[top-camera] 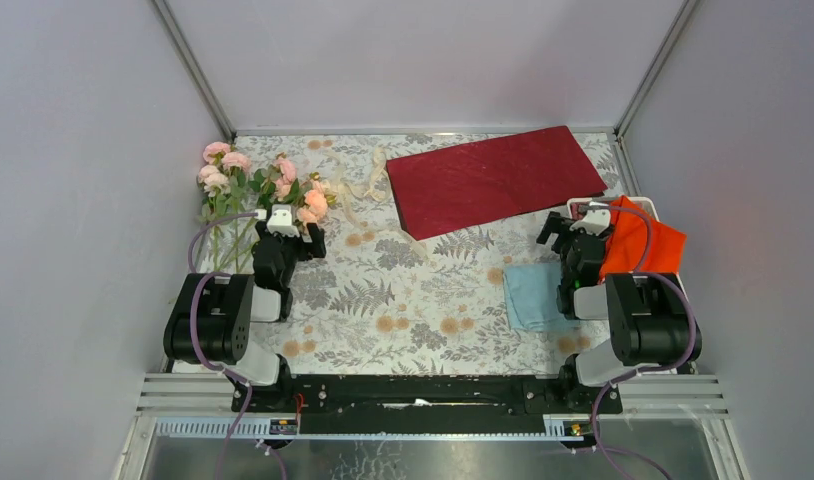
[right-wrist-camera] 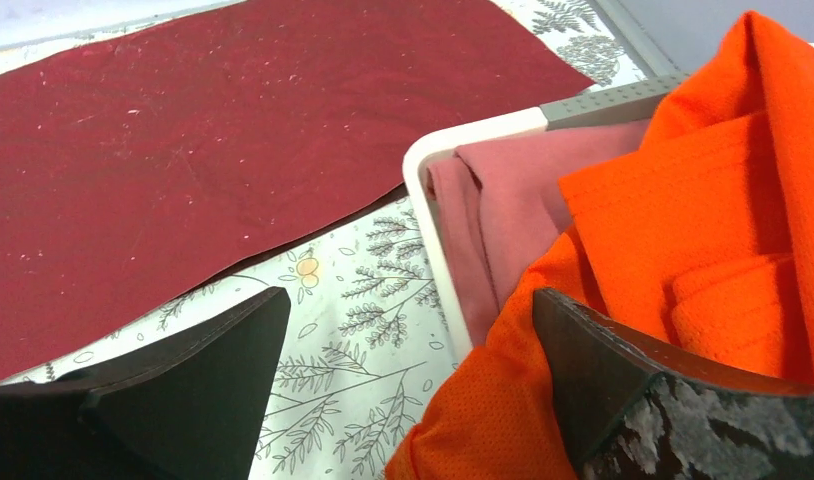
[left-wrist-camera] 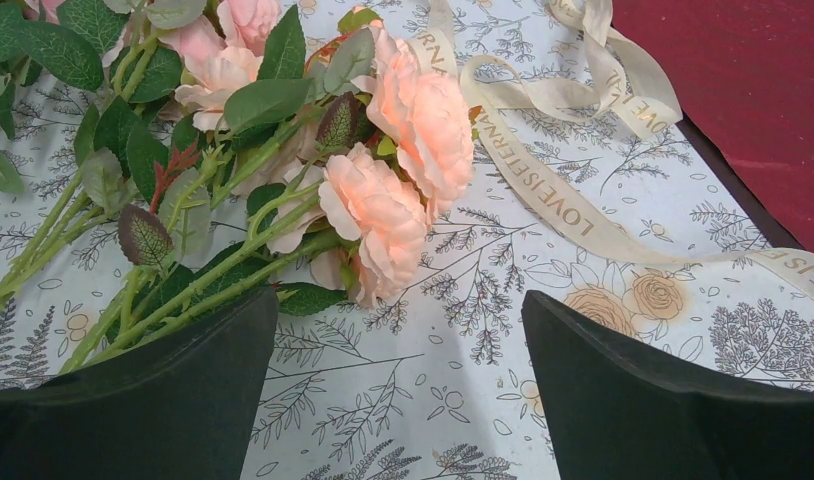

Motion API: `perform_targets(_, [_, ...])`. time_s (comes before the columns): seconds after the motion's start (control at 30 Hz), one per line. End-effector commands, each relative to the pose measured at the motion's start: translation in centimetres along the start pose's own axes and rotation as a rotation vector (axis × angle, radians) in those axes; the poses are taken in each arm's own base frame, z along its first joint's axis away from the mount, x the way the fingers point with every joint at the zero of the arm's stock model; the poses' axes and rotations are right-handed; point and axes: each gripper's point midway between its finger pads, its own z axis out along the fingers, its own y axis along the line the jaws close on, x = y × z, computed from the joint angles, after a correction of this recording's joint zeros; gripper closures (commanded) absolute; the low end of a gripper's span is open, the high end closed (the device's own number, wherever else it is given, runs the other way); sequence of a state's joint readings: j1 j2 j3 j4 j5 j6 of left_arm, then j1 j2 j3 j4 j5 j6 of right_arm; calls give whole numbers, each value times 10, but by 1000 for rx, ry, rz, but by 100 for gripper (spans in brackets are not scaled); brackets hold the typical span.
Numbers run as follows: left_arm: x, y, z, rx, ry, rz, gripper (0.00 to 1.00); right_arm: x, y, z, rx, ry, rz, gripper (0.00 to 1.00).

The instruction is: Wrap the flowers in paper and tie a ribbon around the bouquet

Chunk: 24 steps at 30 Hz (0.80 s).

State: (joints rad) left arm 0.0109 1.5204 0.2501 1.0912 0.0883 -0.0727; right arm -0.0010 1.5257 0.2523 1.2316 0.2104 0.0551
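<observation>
The flowers (top-camera: 253,190), pale pink and peach blooms on green stems, lie at the back left of the table. My left gripper (top-camera: 301,235) stands open just right of their stems; in the left wrist view the flowers (left-wrist-camera: 383,190) lie just ahead of the left gripper (left-wrist-camera: 401,300), whose fingers hold nothing. The cream ribbon (top-camera: 368,195) curls between the blooms and the dark crimson paper (top-camera: 493,180), which lies flat at the back. In the left wrist view the ribbon (left-wrist-camera: 553,190) shows printed letters. My right gripper (right-wrist-camera: 411,295) is open near the paper's (right-wrist-camera: 183,140) near right corner.
A bright orange cloth (top-camera: 643,240) spills from a white tray (right-wrist-camera: 433,160) at the right, over a pink cloth (right-wrist-camera: 523,200); it lies against my right gripper's right finger. A light blue folded cloth (top-camera: 531,295) lies beside the right arm. Grey walls enclose the table.
</observation>
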Motion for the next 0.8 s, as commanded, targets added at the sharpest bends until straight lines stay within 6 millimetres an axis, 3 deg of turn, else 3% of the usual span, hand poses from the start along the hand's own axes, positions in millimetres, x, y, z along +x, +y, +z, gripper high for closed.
perform_targets(0.0, [-22,2,5,-15,-73,24,1,-4,26,9,-121,101,-31,0])
perform_targets(0.07, [-22,2,5,-15,-73,25,1,-16,28,13,-96,198,-10,0])
perform_targets(0.1, [-22,2,5,-15,-73,24,1,-33,33,16,-105,203,9,1])
perform_targets(0.2, [-22,1,5,-11,-72,24,1,-72,59,14,-182,256,121,15])
perform_targets(0.33, [-34,-25,9,170,-41,68,1,-88,93,3,-288,384,294,34])
perform_targets(0.4, [-41,-28,18,204,85,54,1,-81,95,-2,-241,453,345,39])
perform_targets(0.47, [-67,-34,25,253,143,96,1,-66,93,-7,-166,522,418,41])
perform_targets(0.6, [-95,-83,9,481,280,176,3,-27,100,-11,-93,609,513,43])
perform_targets(0.77, [-58,-148,-26,675,452,337,5,-2,112,16,-40,650,578,43])
